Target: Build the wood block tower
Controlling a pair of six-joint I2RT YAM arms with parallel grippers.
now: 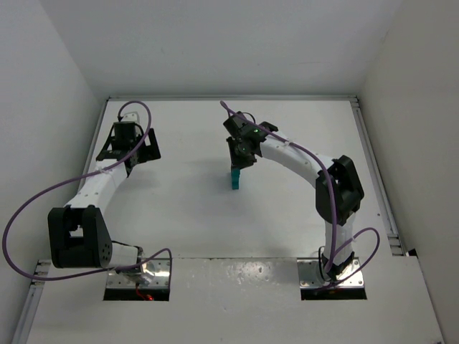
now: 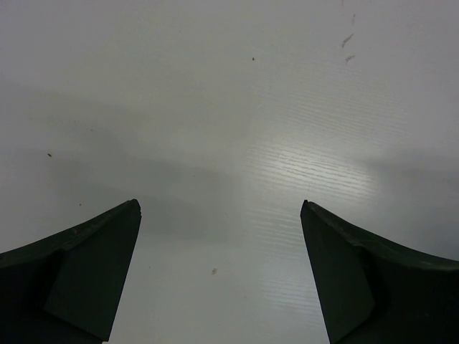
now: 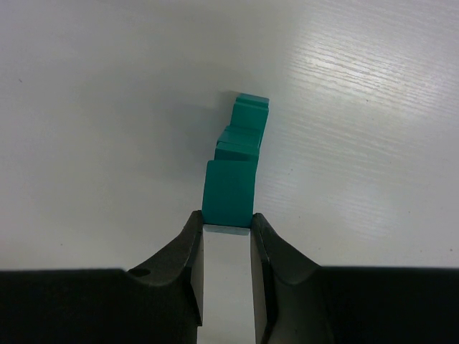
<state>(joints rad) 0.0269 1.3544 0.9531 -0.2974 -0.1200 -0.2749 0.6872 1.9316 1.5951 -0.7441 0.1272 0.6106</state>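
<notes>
The tower (image 1: 234,179) is a narrow column of teal-green wood blocks standing mid-table. From the right wrist I look down its stacked blocks (image 3: 244,129), slightly offset from one another. My right gripper (image 3: 227,222) is shut on the top block (image 3: 229,190), its fingertips pressing both side faces; from above, the right gripper (image 1: 241,159) sits directly over the column. My left gripper (image 2: 220,208) is wide open over bare white table, with nothing between its fingers. It hangs at the far left (image 1: 130,150), well away from the tower.
White walls enclose the table (image 1: 179,215) at the back and on both sides. Purple cables loop off both arms. Metal base plates (image 1: 138,276) sit at the near edge.
</notes>
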